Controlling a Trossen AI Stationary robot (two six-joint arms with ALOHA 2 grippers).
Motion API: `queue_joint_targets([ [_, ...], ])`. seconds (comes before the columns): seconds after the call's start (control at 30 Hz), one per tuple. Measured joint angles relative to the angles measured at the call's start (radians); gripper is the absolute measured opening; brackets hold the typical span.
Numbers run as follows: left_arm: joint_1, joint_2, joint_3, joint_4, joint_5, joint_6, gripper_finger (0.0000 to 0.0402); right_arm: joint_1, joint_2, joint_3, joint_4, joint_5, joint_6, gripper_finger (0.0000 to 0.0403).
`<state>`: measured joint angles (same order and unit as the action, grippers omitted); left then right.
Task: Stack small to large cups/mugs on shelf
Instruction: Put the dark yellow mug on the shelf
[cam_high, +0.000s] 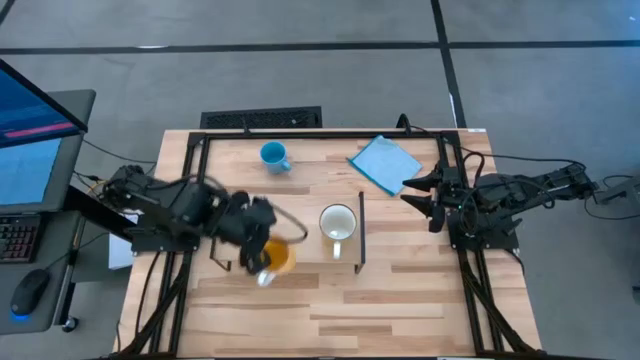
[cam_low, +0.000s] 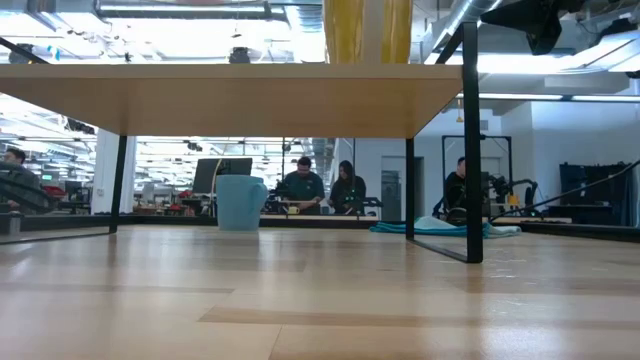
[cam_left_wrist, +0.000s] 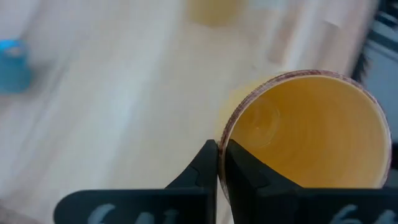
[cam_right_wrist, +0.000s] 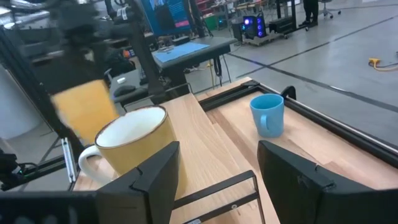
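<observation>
mugs: three counted – blue mug (cam_high: 273, 155), orange mug (cam_high: 279, 257), white mug (cam_high: 338, 225)
left tool (cam_high: 262, 262): clenched on orange mug rim, mug blurred
right tool (cam_high: 418, 190): spread wide, nothing held
shelf (cam_high: 355, 262): largely bare

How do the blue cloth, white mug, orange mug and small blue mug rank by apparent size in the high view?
Largest to smallest, as seen from above:
1. Flat blue cloth.
2. White mug with the yellowish outside.
3. Orange mug, half hidden by the left gripper pinching its rim, so unsure against the white one.
4. Small blue mug.
</observation>
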<state>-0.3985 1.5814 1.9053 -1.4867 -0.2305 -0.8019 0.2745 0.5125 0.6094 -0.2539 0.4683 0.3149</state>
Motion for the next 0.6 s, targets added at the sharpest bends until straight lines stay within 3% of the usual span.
queue_joint_targets([
  [0.17, 0.146, 0.020, -0.002, -0.022, -0.009, -0.049, 0.0000, 0.000, -0.003, 0.000, 0.000, 0.000, -0.003, 0.0240],
  [0.33, 0.272, 0.046, -0.001, -0.013, 0.087, -0.060, 0.0000, 0.000, -0.003, 0.000, -0.006, 0.000, -0.008, 0.0240],
  [0.6, 0.336, 0.147, 0.002, -0.019, 0.200, -0.035, 0.0000, 0.000, -0.004, 0.000, -0.064, 0.000, -0.010, 0.0240],
])
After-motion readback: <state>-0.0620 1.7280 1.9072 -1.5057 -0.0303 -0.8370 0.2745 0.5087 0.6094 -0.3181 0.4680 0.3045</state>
